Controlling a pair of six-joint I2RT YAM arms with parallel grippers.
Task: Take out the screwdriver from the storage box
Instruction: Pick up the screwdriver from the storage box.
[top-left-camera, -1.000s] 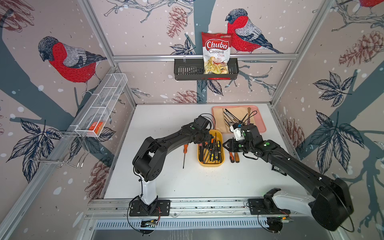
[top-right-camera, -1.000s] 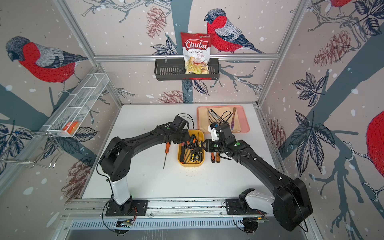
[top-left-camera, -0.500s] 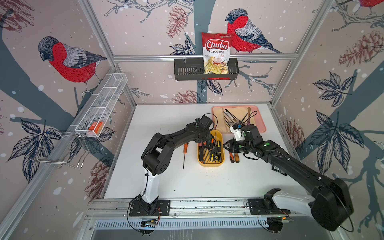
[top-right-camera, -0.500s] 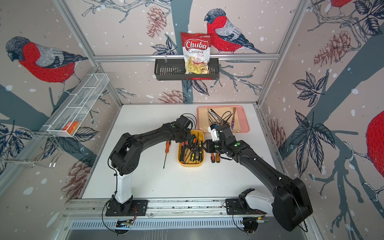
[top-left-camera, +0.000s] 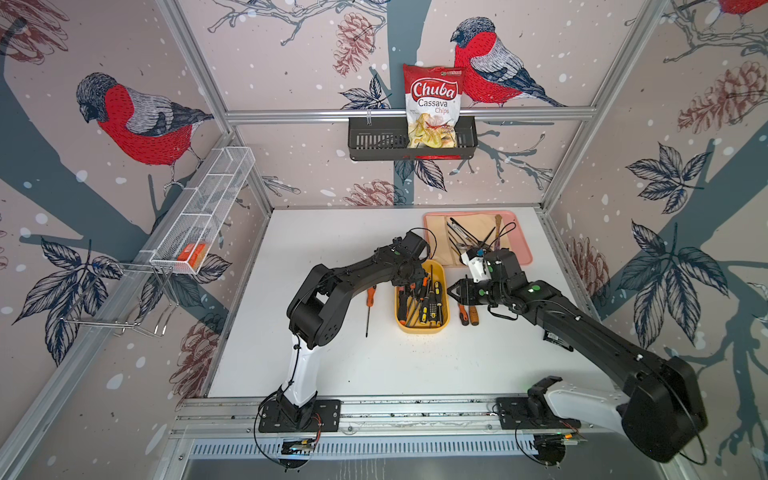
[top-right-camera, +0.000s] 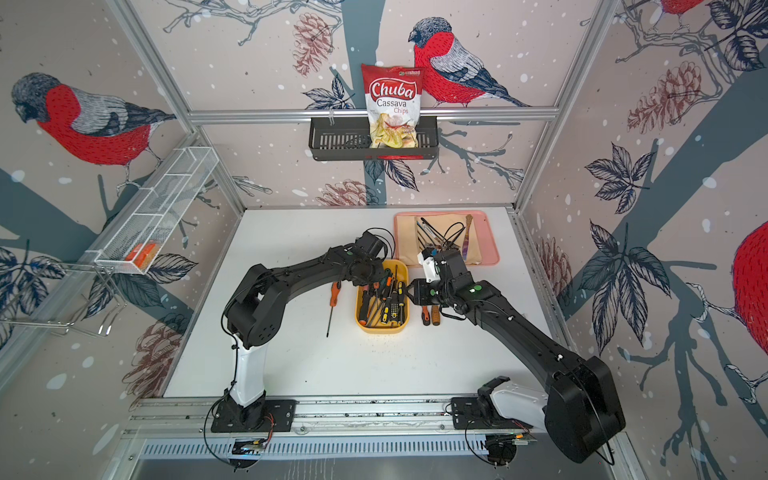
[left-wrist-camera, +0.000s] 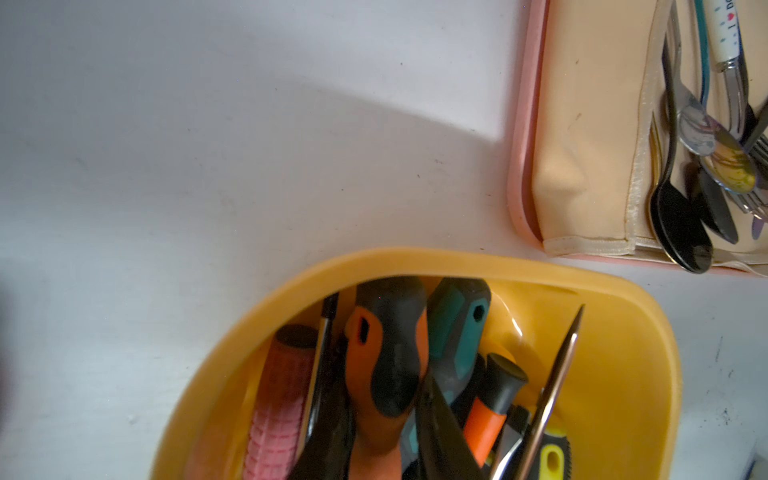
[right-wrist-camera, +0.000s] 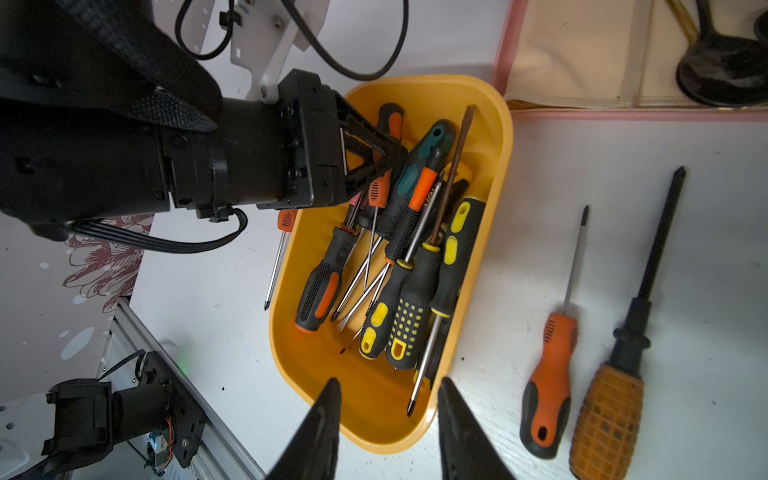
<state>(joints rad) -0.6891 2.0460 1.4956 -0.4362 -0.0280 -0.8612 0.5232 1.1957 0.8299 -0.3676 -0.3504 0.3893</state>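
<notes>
Left hand (right-wrist-camera: 392, 153) down in the storage box (top-left-camera: 420, 331), right hand (right-wrist-camera: 389, 384) hovering beside it
My left hand reaches into the 12 o'clock end of the yellow storage box, which sits mid-bench (top-left-camera: 374, 365). Its fingers lie either side of an orange-and-black screwdriver (left-wrist-camera: 386, 365) in the pile; I cannot tell whether they grip it. My right hand hangs at the box's 3 o'clock side, jaws parted and holding nothing, just beside two loose screwdrivers (right-wrist-camera: 548, 374)

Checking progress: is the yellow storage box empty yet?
Not empty: the storage box holds a heap of screwdrivers, handles and shafts crossing.
</notes>
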